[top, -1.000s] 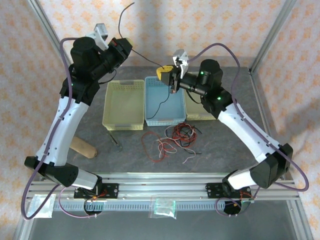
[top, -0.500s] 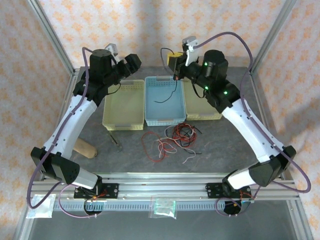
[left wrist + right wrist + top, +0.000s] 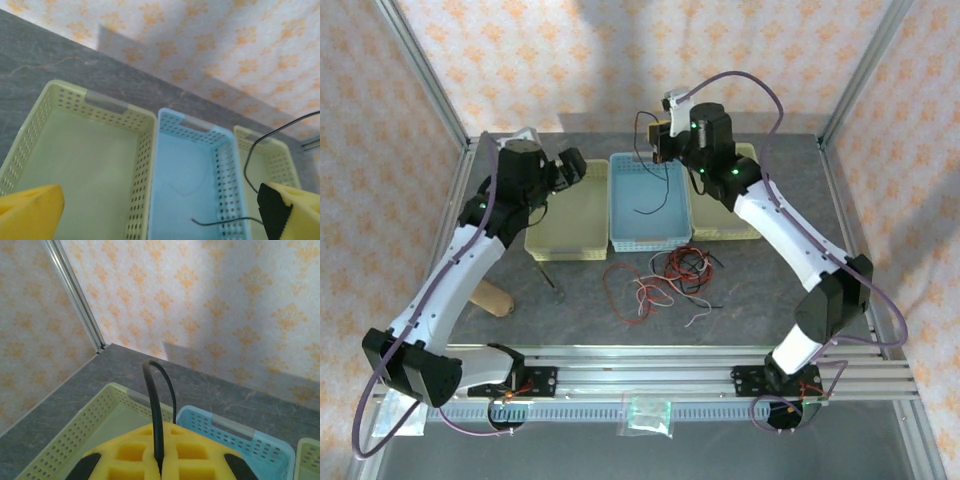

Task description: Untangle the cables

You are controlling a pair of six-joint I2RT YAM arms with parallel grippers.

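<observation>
Cables [image 3: 675, 270] in red, black and pale white are seen in a loose tangle on the grey surface [image 3: 740, 310], just in front of three baskets and apart from both arms. One black cable [image 3: 155, 410] is clamped in the right jaws, which are held above the far rim of the blue basket [image 3: 650, 243]. In the right wrist view the yellow fingers [image 3: 125, 455] are pressed together on it, and the cable arches up out of the grip. From there it is draped down into the blue basket, where its free end is seen.

The left jaws are spread wide with nothing between them and are held over the far right corner of the left yellow basket [image 3: 565, 252]. Their yellow fingers [image 3: 30, 212] are seen at the two lower corners of the left wrist view. A second yellow basket [image 3: 725, 233] is set just to the right of the blue one. A wooden piece [image 3: 490, 297] is lying near the left edge of the surface.
</observation>
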